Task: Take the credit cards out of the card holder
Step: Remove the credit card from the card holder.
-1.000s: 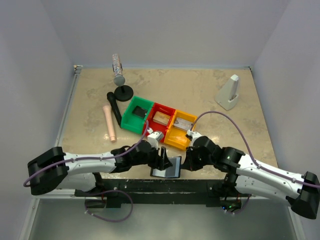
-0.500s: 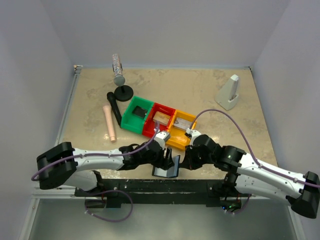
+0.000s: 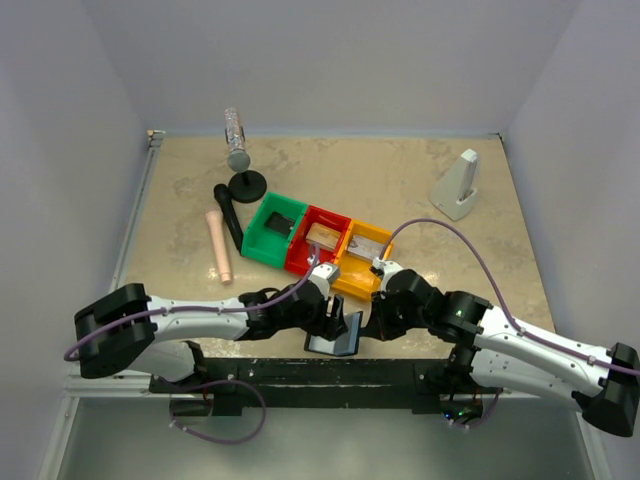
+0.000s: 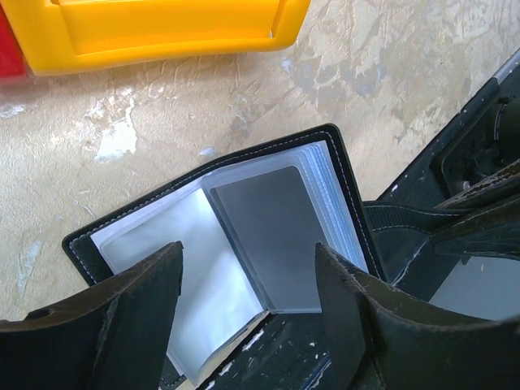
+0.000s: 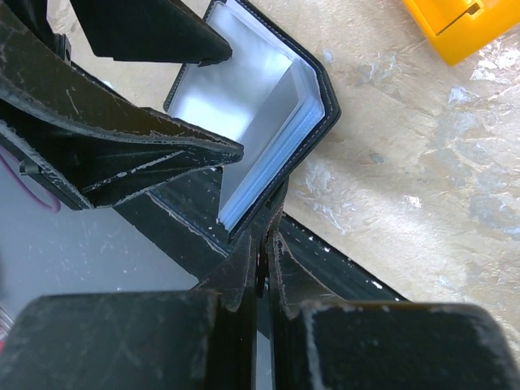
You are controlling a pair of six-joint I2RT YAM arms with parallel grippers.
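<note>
first, from the left: the left gripper (image 4: pixel 248 262) hangs wide open just above the card holder (image 4: pixel 260 203), straddling its clear sleeves (image 4: pixel 203 268). we cannot tell which sleeve holds a card, so we should lower onto one sleeve mouth, close gently, and draw along the opening, not across it. the card holder lies spread at the near edge of the table (image 3: pixel 420 180), between both tools. the right gripper (image 5: pixel 262 244) appears pinched shut on its right cover, bracing it.

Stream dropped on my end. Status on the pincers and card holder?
Left pincer open, poised over the card holder. Right pincer shut on its cover edge. Holder lies open at the near edge of the table. Yellow bin beyond, not touching.
</note>
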